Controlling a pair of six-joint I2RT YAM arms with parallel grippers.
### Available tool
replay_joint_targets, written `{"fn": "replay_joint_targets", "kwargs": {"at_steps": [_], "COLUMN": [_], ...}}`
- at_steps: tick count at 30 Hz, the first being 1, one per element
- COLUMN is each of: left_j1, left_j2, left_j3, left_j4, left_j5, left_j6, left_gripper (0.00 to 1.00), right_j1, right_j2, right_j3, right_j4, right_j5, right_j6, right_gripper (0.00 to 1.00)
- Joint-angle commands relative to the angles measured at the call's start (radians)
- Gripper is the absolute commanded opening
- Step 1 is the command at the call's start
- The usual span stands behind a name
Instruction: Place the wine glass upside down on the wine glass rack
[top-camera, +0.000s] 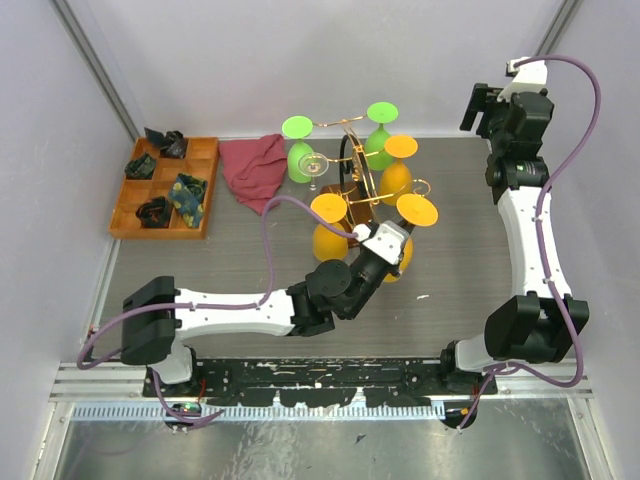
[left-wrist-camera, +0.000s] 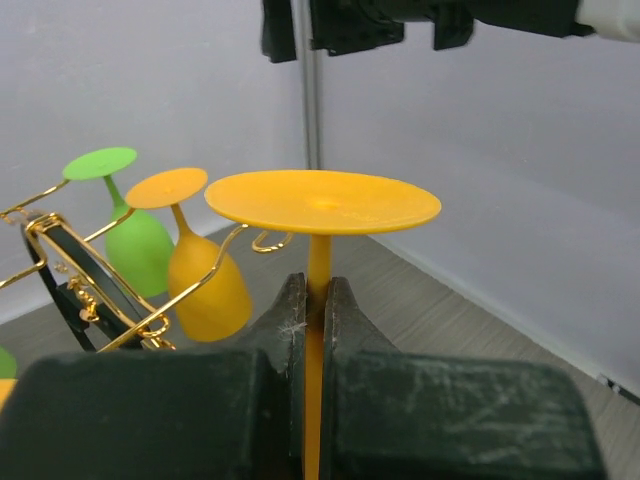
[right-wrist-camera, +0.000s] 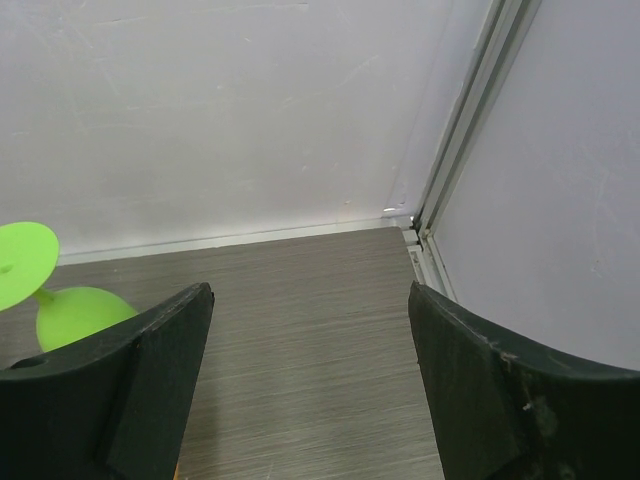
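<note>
the left gripper (left-wrist-camera: 318, 300) is clamped on the thin stem of the orange plastic wine glass (left-wrist-camera: 322, 200), which is upside down with its round foot uppermost. the glass is just beside the gold wire wine glass rack (top-camera: 352, 165), where orange and green glasses (left-wrist-camera: 140, 245) hang. the right gripper (right-wrist-camera: 310, 380) gapes empty near the far corner.

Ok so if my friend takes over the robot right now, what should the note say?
Left gripper: shut on the stem of an orange glass, held upside down, foot on top.
Right gripper: open, empty, up at the far right corner.
Rack: mid-table, with two green glasses and two other orange glasses upside down at it.
Done: glass picked up, flipped, now beside the rack's near right arm.
Left: probably slide the stem into a free wire arm, open the fingers, back away.
</note>
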Motion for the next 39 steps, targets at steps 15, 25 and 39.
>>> {"fn": "replay_joint_targets", "kwargs": {"at_steps": [15, 25, 39], "left_j1": [0.004, 0.081, 0.12], "left_j2": [0.342, 0.375, 0.449], "left_j3": [0.174, 0.211, 0.262], "left_j4": [0.468, 0.351, 0.296], "left_j5": [-0.249, -0.244, -0.274], "left_j6": [0.144, 0.016, -0.068], "left_gripper": [0.0, 0.0, 0.0], "right_j1": [-0.013, -0.013, -0.014], "right_j2": [-0.036, -0.061, -0.07], "right_j3": [0.008, -0.039, -0.061], "right_j4": [0.057, 0.068, 0.084], "right_j5": [-0.007, 0.015, 0.009], "right_j6": [-0.028, -0.088, -0.106], "right_gripper": [0.85, 0.85, 0.85]}}
